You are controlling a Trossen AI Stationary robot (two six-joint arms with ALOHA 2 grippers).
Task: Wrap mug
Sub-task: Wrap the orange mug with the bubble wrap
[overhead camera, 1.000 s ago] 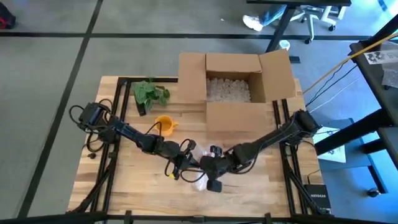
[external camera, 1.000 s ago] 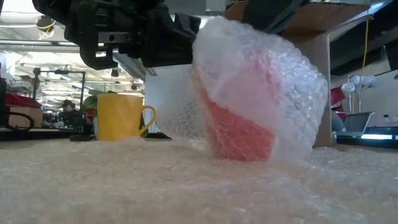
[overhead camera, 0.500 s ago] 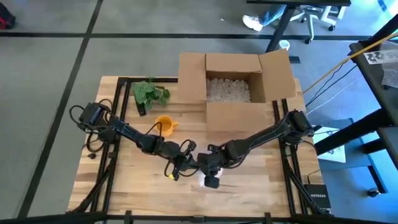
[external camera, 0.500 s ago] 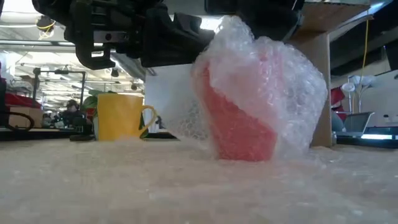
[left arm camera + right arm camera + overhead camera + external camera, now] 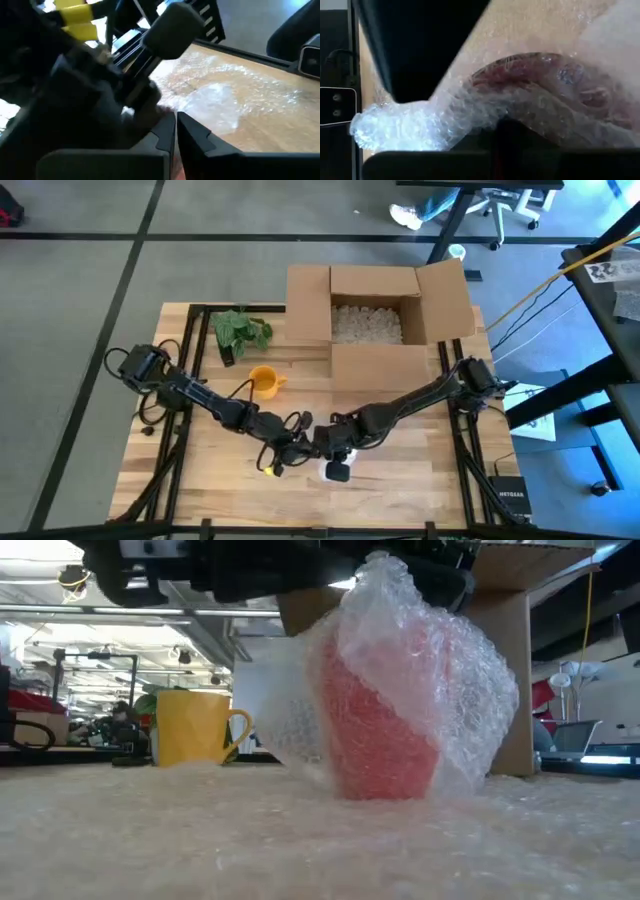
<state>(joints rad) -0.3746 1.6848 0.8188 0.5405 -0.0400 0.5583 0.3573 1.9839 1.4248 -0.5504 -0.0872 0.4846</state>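
A red mug (image 5: 375, 740) stands on the table, swathed in clear bubble wrap (image 5: 470, 690); from above the bundle shows as a white patch (image 5: 337, 470) near the front middle. My right gripper (image 5: 330, 452) is over the mug's top and shut on the wrap. The right wrist view shows the mug (image 5: 535, 75) through the wrap. My left gripper (image 5: 300, 445) is just left of the bundle, and its fingers (image 5: 176, 132) are shut with nothing seen between them. More of the wrap lies flat on the table (image 5: 300, 840). My right gripper holds the bubble wrap at a gathered peak (image 5: 385, 570) above the mug's top, coming from above. The wrap is drawn up over the mug and hangs down around its sides. The gripper's dark body hides the fingertips, so the layers held cannot be told.
A yellow mug (image 5: 262, 380) stands upright left of the bundle, toward the far side. An open cardboard box (image 5: 375, 320) with white filling sits at the far middle. A green plant (image 5: 240, 330) lies at the far left.
My right gripper has gone toward the table's left edge, pulling the wrap over the mug; the wrap now rises to a peak above the mug's top. My left gripper has shifted toward the near edge. The mug has stayed put.
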